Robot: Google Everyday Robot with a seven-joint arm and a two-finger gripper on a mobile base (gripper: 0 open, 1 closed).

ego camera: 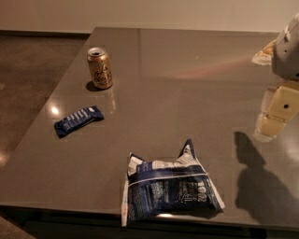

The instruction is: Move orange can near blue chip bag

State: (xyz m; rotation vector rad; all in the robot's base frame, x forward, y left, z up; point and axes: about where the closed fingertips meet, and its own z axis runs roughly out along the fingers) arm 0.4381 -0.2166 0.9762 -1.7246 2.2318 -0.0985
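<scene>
orange can (100, 68) gold-orange | blue chip bag (170, 189) navy-white | pincer (273, 119) cream (right edge)

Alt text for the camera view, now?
The orange can stands upright far left on the table, apart from the blue chip bag lying at the near edge. A bar wrapper lies near the can; the gripper hovers at the right edge.

Setting: an indoor robot test area, closer to a lab than to a home. Evidence: a large glossy grey table (187, 93) stands by a plain pale wall (163, 14) on a bare brown floor (32, 70), with a can (99, 68), a wrapper (78, 120) and a bag (170, 186) laid out well apart like test samples. A robot gripper (273, 119) hangs over the table's right side, its shadow falling on the top.
</scene>
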